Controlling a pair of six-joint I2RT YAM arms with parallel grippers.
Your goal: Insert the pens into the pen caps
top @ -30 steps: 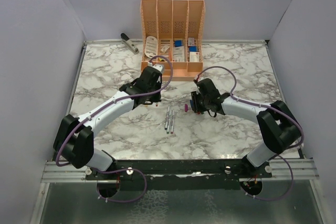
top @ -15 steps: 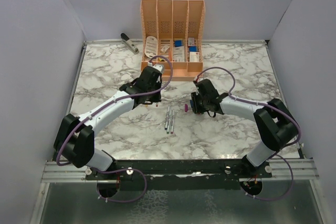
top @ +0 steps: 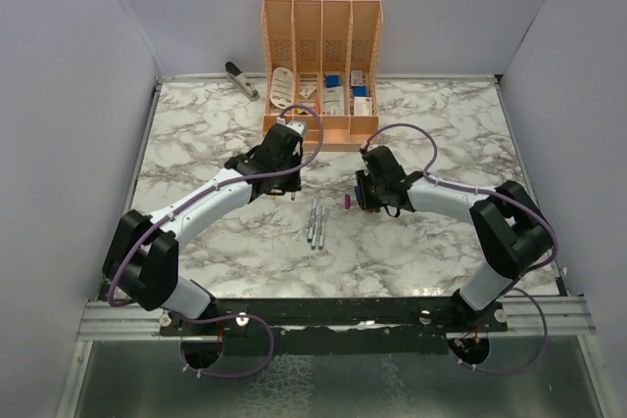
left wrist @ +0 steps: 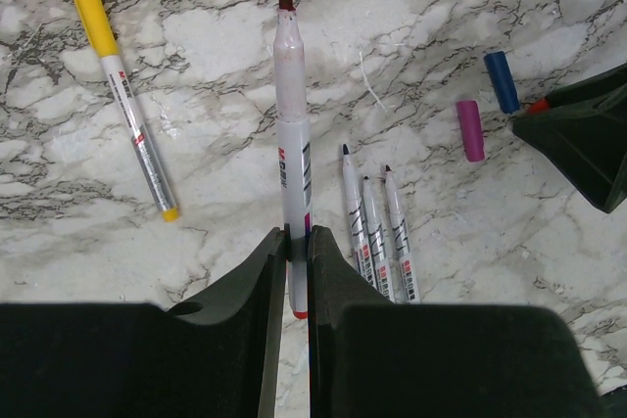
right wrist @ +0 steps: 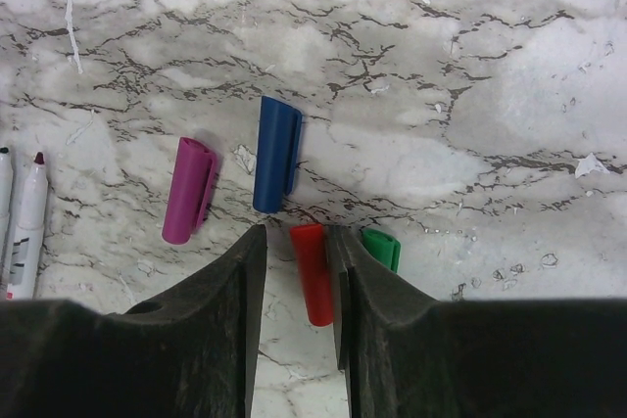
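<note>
My left gripper (left wrist: 292,237) is shut on a pen (left wrist: 291,124) with a dark red tip that points away from the wrist, held above the table. Three uncapped pens (left wrist: 377,232) lie side by side to its right, also in the top view (top: 315,222). A pen with a yellow cap (left wrist: 125,95) lies to the left. My right gripper (right wrist: 297,232) is open and low over the table, with the red cap (right wrist: 313,271) between its jaws, against the right one. The purple cap (right wrist: 189,190), blue cap (right wrist: 277,154) and green cap (right wrist: 382,247) lie close around it.
An orange organiser (top: 321,36) with stationery stands at the back centre. A grey stapler (top: 240,78) lies to its left. Both grippers, left (top: 289,188) and right (top: 364,198), are near the middle of the marble table (top: 196,134), about a hand's width apart.
My right gripper has shifted slightly towards the caps. The left gripper and its pen have barely moved.
</note>
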